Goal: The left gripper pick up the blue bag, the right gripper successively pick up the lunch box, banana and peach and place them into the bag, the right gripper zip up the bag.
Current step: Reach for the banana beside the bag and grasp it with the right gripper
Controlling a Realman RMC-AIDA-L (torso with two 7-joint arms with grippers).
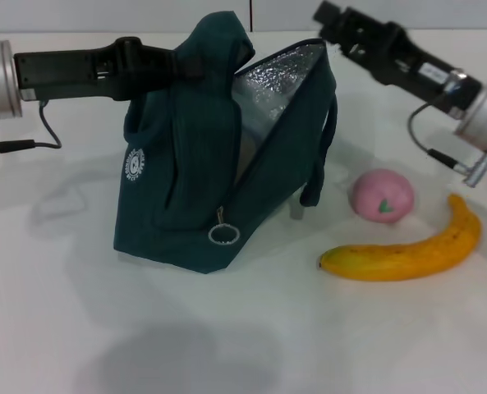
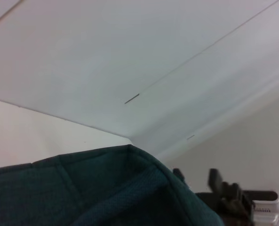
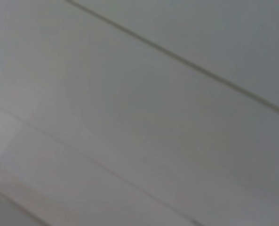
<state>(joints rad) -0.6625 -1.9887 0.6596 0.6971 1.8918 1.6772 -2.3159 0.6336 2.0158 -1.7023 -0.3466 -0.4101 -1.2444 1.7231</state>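
Observation:
The blue bag (image 1: 186, 180) stands on the white table, its mouth open and silver foil lining (image 1: 277, 74) showing. My left gripper (image 1: 181, 67) comes in from the left and is shut on the bag's top fabric, holding it up; the left wrist view shows that fabric (image 2: 106, 188) close up. My right gripper (image 1: 325, 16) hovers just above the bag's open rim, and the left wrist view shows the right gripper (image 2: 195, 179) with its fingers apart and nothing between them. The pink peach (image 1: 381, 195) and the banana (image 1: 407, 254) lie right of the bag. The lunch box is out of view.
The bag's ring zip pull (image 1: 224, 235) hangs low on its front side, and a loop handle (image 1: 321, 156) droops on the right. The white table (image 1: 62, 312) stretches to the front and left. The right wrist view shows only a plain pale surface.

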